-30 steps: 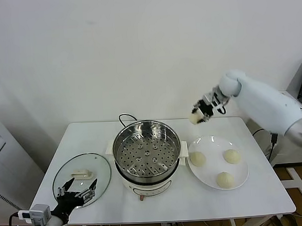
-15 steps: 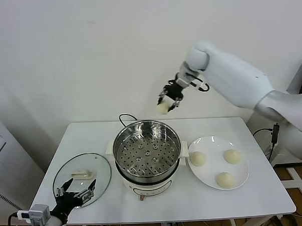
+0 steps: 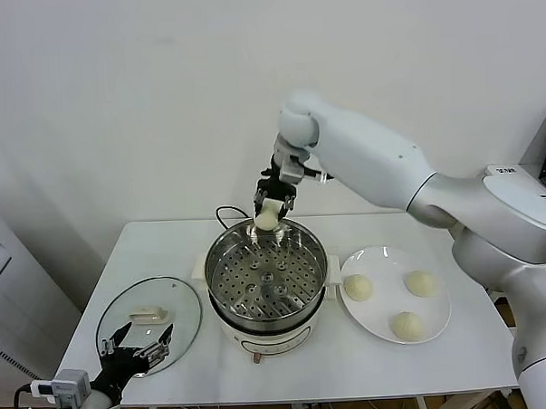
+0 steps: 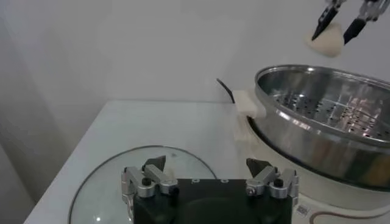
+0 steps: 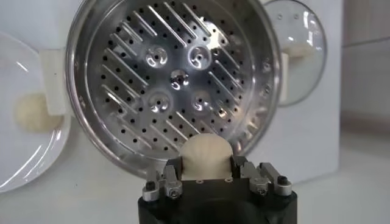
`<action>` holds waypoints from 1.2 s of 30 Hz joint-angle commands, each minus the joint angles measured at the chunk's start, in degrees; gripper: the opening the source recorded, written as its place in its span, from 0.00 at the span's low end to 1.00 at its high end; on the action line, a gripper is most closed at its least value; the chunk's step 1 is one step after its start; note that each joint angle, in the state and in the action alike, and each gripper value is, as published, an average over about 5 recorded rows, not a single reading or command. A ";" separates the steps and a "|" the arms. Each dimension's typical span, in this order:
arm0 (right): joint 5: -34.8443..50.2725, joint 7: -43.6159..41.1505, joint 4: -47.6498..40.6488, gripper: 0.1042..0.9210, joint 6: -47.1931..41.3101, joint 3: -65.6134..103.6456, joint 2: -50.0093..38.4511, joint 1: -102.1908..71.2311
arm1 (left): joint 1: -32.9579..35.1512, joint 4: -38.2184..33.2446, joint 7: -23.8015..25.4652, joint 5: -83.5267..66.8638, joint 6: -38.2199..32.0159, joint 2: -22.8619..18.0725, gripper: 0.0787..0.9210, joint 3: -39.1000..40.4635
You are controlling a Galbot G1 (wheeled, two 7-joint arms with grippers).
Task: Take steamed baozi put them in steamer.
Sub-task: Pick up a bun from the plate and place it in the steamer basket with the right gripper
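My right gripper point(image 3: 270, 210) is shut on one cream-white steamed baozi point(image 3: 267, 220) and holds it just above the far rim of the steamer point(image 3: 211, 272). In the right wrist view that baozi point(image 5: 206, 153) sits between the fingers over the edge of the bare perforated tray point(image 5: 177, 79). Three more baozi point(image 3: 357, 287) point(image 3: 420, 282) point(image 3: 406, 325) lie on the white plate point(image 3: 384, 258) to the right of the steamer. My left gripper point(image 3: 139, 343) stands open and idle at the table's front left, over the glass lid point(image 3: 164, 304).
The steamer's black cord point(image 3: 226, 212) curls behind the pot. The lid's cream handle point(image 3: 147, 314) lies near my left gripper. The white table point(image 3: 334, 365) ends close in front of the steamer and plate. A wall stands behind the table.
My right arm has carried the baozi leftward from above the plate's far side to above the steamer's far rim. The left gripper has not moved.
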 commanded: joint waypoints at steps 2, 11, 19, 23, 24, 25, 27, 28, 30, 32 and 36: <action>-3.56 -0.57 1.44 0.47 2.79 -0.11 1.85 -3.16 | -0.08 0.19 0.01 0.03 0.02 -0.01 0.88 0.03; -7.20 -0.10 1.18 0.47 2.79 0.97 1.70 -6.76 | 0.00 0.14 0.07 0.07 -0.06 -0.28 0.88 0.07; -12.40 1.02 -0.11 0.47 2.79 3.27 2.38 -9.37 | 0.06 -0.23 0.08 0.07 -0.10 -0.41 0.88 0.16; -14.77 1.36 -0.85 0.49 2.79 4.51 2.69 -10.18 | 0.22 -0.52 0.12 0.06 -0.11 -0.55 0.88 0.23; -15.19 1.40 -0.91 0.51 2.79 4.73 2.73 -10.33 | 0.24 -0.53 0.13 0.06 -0.12 -0.54 0.88 0.21; -15.52 1.47 -0.92 0.54 2.79 4.93 2.74 -10.46 | 0.25 -0.53 0.14 0.05 -0.13 -0.52 0.88 0.18; -15.97 1.61 -0.84 0.60 2.79 5.27 2.72 -10.66 | 0.25 -0.50 0.14 0.04 -0.14 -0.49 0.88 0.13; -15.94 1.69 -0.76 0.64 2.79 5.37 2.69 -10.67 | 0.24 -0.50 0.14 0.03 -0.14 -0.49 0.88 0.12; -15.59 1.83 -0.61 0.70 2.79 5.42 2.61 -10.54 | 0.24 -0.54 0.13 0.02 -0.14 -0.53 0.88 0.12; -14.68 1.96 -0.55 0.78 2.79 5.42 2.52 -10.17 | 0.32 -0.63 0.10 0.03 -0.14 -0.67 0.88 0.11; -9.61 1.65 -0.63 0.86 2.79 5.11 1.50 -7.36 | 1.02 -0.94 0.11 0.05 -0.21 -1.03 0.88 -0.04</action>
